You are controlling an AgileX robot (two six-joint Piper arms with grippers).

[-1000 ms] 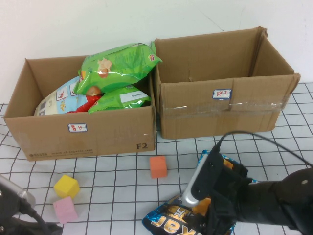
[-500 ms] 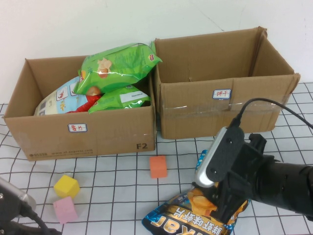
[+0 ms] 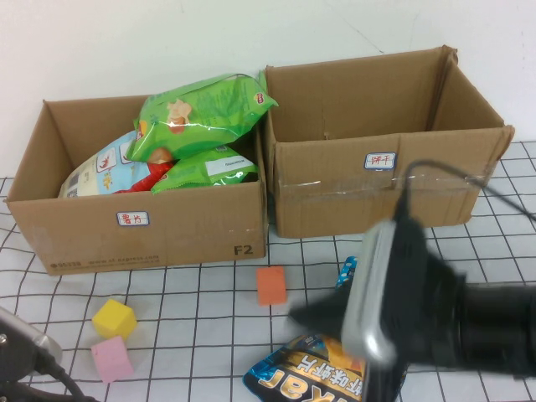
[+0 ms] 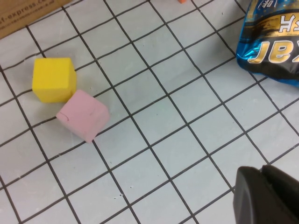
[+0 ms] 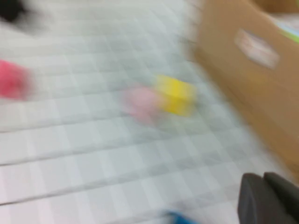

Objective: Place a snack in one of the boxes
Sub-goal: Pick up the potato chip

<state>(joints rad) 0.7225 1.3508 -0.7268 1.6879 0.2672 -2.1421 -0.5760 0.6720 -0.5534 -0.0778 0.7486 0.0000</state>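
Right hand [image 3: 335, 322], gripper closed, swings above the blue snack bag [image 3: 306, 377] lying on the desk [image 3: 201, 285]; left hand [image 4: 266, 196] parked near-left, also closed; your risk: grabbing a slippery bag edge.

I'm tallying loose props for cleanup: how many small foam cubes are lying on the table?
3. An orange cube lies in front of the left box; a yellow cube and a pink cube touch nearer the robot's left. The right arm may hide others.
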